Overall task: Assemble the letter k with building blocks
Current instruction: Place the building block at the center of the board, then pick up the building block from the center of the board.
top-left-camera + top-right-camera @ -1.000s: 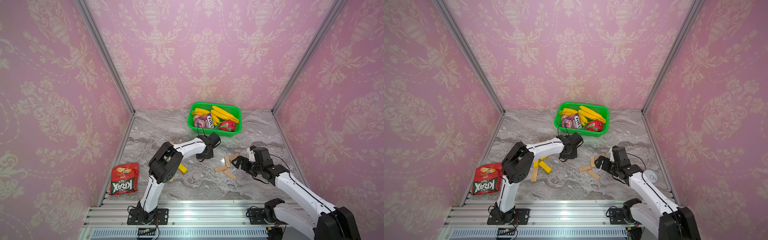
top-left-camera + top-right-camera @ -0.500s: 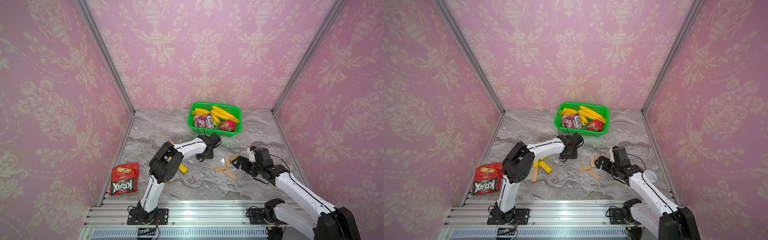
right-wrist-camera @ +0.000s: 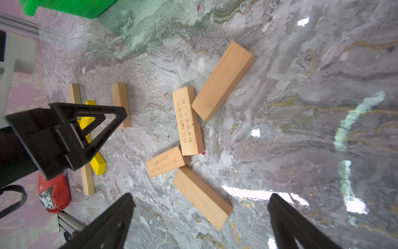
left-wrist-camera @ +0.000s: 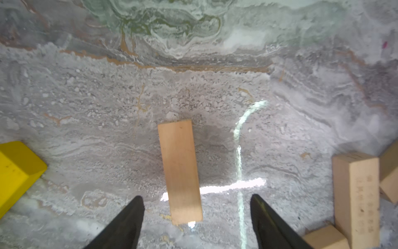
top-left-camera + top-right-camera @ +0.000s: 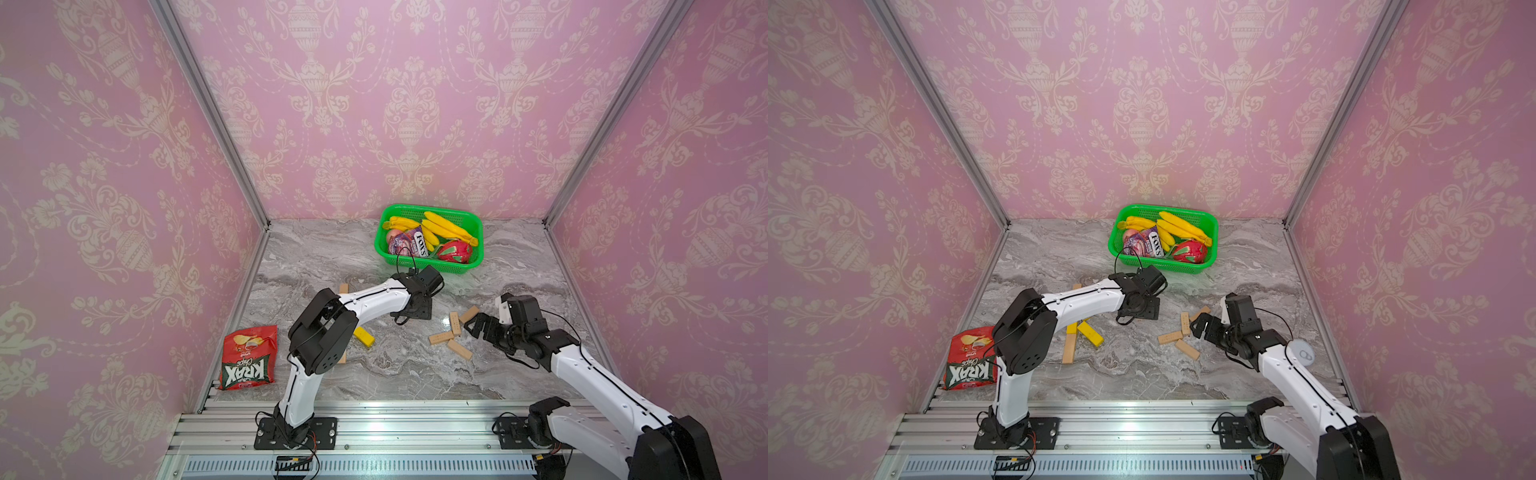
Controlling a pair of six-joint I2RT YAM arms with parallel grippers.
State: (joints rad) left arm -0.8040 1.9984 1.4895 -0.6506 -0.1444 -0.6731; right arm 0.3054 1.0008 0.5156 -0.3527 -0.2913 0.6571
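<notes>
My left gripper point(image 4: 197, 197) stands open over a tan wood block point(image 4: 179, 170) that lies flat on the marble, free of both fingers. In both top views this gripper point(image 5: 415, 309) point(image 5: 1140, 309) hides the block. At the left a wood bar point(image 5: 1069, 347), a yellow bar point(image 5: 1072, 327) and a wood bar point(image 5: 1076, 286) lie in one line, partly under the arm, and a yellow bar point(image 5: 1090, 332) slants off it. My right gripper point(image 3: 200, 207) point(image 5: 478, 328) is open and empty beside several loose wood blocks point(image 3: 188, 120) point(image 5: 455, 323).
A green basket point(image 5: 384, 249) with bananas, a sweets packet and a red fruit stands at the back. A red chips bag point(image 5: 248, 357) lies at the front left by the wall. The aluminium rail point(image 5: 395, 419) runs along the front edge.
My left gripper's jaws have opened and let go of the wood block, which now rests on the table. The right arm has not moved.
</notes>
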